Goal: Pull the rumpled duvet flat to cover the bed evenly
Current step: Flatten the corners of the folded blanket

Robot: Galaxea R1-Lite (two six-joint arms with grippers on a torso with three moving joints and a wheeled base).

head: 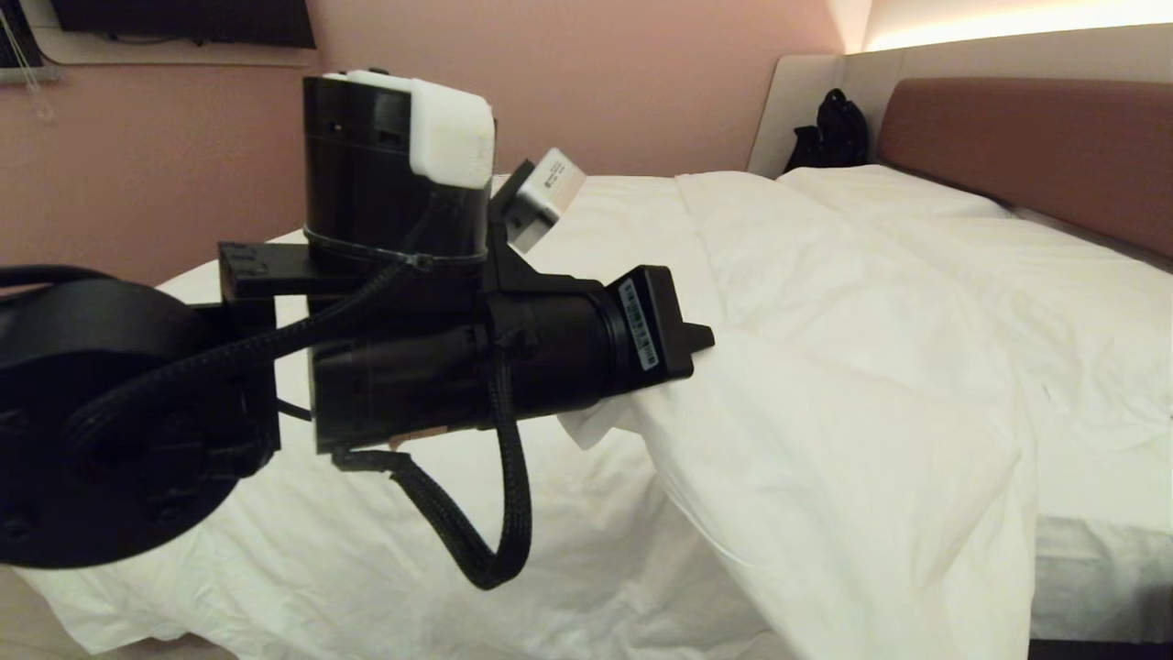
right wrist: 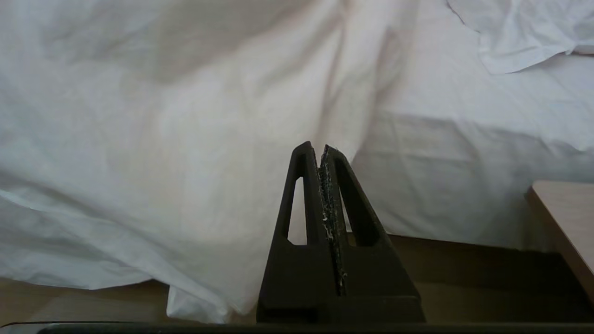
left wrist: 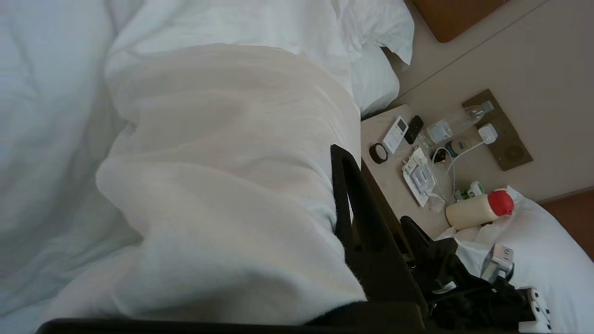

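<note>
The white duvet [head: 871,367] lies rumpled over the left part of the bed [head: 1100,587] and hangs down its near side. My left gripper [head: 701,339] reaches in from the left at mattress height and is shut on the duvet's edge. In the left wrist view the duvet [left wrist: 222,185] bulges over the left gripper [left wrist: 335,155], and only one black finger [left wrist: 345,208] shows. My right gripper [right wrist: 320,148] hangs low beside the bed, shut and empty, facing the hanging duvet [right wrist: 185,139] and the wooden base [right wrist: 464,260].
Bare sheet [head: 367,550] covers the bed's near right part. Pillows [head: 880,192] lie by the reddish-brown headboard [head: 1026,147], with a black bag [head: 829,128] in the far corner. A nightstand [left wrist: 394,185] holds small items and a red-capped bottle [left wrist: 478,211].
</note>
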